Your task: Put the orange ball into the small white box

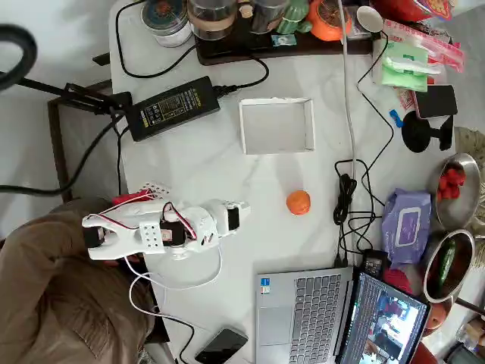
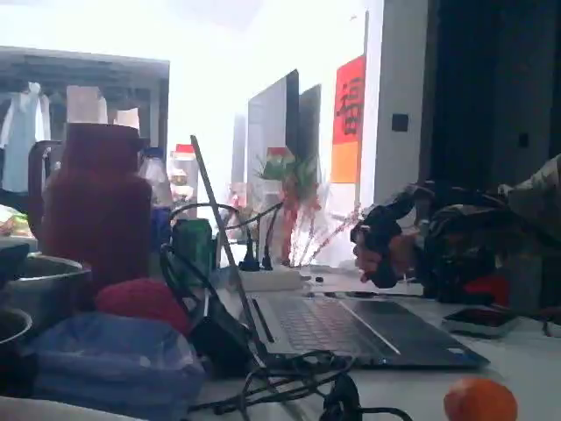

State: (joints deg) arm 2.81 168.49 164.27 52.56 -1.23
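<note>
The orange ball [image 1: 298,202] is a small, smooth, plain sphere lying loose on the white tabletop [image 1: 204,163] in the overhead view, with bare surface all around it — nothing touches it. In the fixed view it [image 2: 479,400] shows low at the right, resting on the pale surface, blurred. The small white box [image 1: 276,126] is shallow and square, with low thin walls and a plain white floor, open side up and holding nothing. It sits flat, above and slightly left of the ball in the overhead view — near, but apart.
</note>
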